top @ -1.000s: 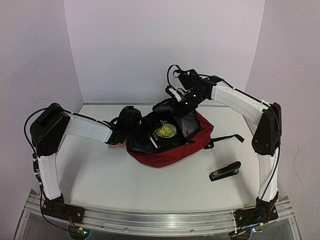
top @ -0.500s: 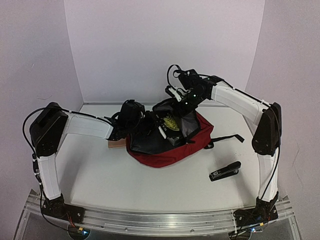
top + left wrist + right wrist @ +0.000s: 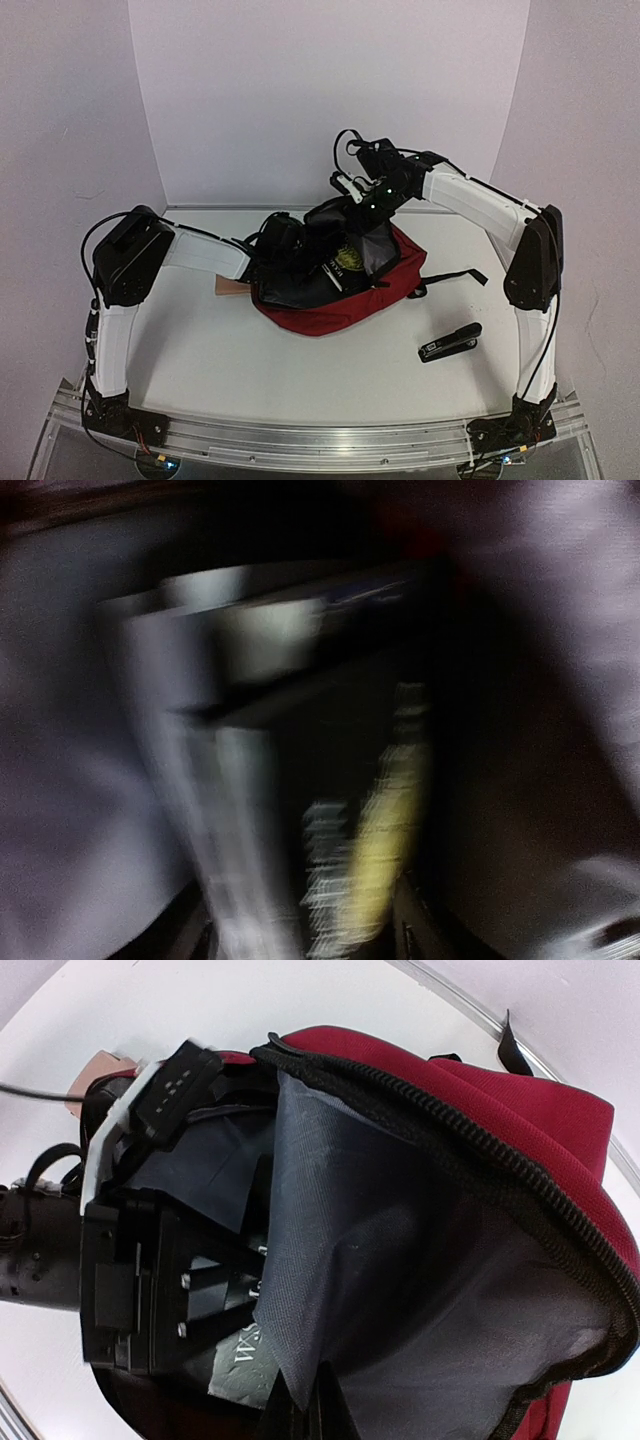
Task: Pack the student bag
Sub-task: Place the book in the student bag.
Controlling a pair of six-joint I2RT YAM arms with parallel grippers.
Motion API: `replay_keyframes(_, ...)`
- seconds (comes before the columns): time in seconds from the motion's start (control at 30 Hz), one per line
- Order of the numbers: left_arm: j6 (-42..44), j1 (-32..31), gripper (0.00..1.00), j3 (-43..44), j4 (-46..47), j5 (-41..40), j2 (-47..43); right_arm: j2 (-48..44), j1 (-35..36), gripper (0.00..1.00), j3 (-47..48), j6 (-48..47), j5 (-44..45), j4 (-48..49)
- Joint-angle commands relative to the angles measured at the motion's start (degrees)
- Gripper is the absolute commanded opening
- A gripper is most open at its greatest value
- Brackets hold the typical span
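The student bag (image 3: 330,308) lies on its side in the middle of the surface (image 3: 200,340), its mouth turned up and toward the left arm. The right hand (image 3: 362,207) is clamped shut on the edge of the grey lining (image 3: 400,1260) and lifts it so the main compartment gapes. The left hand (image 3: 300,250) is deep inside that opening, just beside a dark book (image 3: 346,258) with a yellow emblem. Its own camera is smeared by motion, so I cannot tell how far its fingers are parted or whether they grip anything. The step in hand looks like seating the book in the compartment. To do it well, the right hand should hold the lining high and taut, since a sagging flap would drape over the left wrist. The left hand should press the book flat and low, under the line of the black zipper (image 3: 470,1130), before letting go. It should then back out along the line it went in by (fabric snags easily on finger edges), or it may drag the book out again. A stapler (image 3: 450,342) lies well apart to the right, and a small tan item (image 3: 230,287) sits just beside the bag under the left arm. Room is probably worth leaving for both.
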Motion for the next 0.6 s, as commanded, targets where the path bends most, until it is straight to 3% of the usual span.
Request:
replay_keyframes(0.0,2.25,-0.38,0.63,-2.75,-7.97,-5.62,-8.40,-1.40,0.34,0.00,0.75,-0.18,-2.13,2.03)
replay_keyframes(0.13,1.83,-0.62,0.63,-3.53,-10.79,-5.36,-9.36,-1.26,0.34,0.00,0.72,-0.23,-2.14,2.01)
replay_keyframes(0.37,2.28,-0.82,0.30,-1.19,-5.52,-0.04,-4.72,-1.56,0.23,0.00,-0.03,-0.82,-1.75,2.00)
replay_keyframes(0.57,4.02,-0.58,0.14,3.88,-0.63,3.88,1.45,-2.20,-0.02,0.00,-0.77,-0.58,-2.80,1.94)
